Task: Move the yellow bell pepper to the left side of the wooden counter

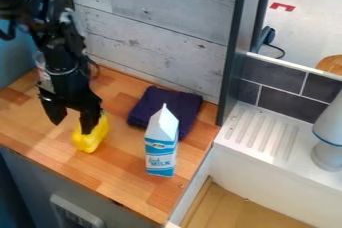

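— In the camera view, how is the claw set?

— It is released: the two fingers are spread, pointed down over the wooden counter, and nothing is seen gripped between them.

— And the yellow object?

— It is found just beside the claw, partly covered by the finger nearer the milk carton. Whether it is touched cannot be told.

— How might it handle?

— It may be judged light and fairly stiff, like hollow plastic, and not fragile. Its surface looks smooth, so some slipping might be expected. It would best be taken across its narrow middle, with a finger on each flank; a hold at the top edge alone could let it tip.

— What else is placed about?

— The carton is stood upright, farther from the claw than the yellow object. Behind the carton, toward the wall, a folded dark purple cloth is laid. A white drainboard is set well apart from the claw.
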### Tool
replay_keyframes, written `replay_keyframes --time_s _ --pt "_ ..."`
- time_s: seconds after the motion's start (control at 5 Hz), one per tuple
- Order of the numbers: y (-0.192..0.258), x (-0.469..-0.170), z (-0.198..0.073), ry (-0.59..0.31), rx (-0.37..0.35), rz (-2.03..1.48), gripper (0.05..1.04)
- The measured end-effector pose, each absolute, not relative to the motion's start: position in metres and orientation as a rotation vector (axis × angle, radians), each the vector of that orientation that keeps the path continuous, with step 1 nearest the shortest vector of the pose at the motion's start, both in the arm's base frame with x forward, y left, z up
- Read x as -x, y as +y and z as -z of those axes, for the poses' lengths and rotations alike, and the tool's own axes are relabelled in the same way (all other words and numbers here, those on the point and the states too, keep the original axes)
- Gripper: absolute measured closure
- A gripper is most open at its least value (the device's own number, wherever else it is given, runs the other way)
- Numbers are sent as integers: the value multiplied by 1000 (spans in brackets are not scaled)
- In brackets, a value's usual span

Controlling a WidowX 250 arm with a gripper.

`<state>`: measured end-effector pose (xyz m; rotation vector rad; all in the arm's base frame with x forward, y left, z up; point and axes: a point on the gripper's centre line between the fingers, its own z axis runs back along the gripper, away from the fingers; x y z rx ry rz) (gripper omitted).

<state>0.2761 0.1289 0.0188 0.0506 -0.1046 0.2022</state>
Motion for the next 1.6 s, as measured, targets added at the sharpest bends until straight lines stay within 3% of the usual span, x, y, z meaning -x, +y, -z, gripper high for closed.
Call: replay_keyframes --time_s 0.2,0.6,1.2,1.4,1.6 --pt "125 -276 -19 -105 -13 -207 83" --pt "122 -276 -20 -101 -4 -213 83" --pt "117 -279 -1 -48 8 -213 83" --pt "118 -280 3 -39 10 -232 135" --pt "118 -283 8 -10 6 -239 270"
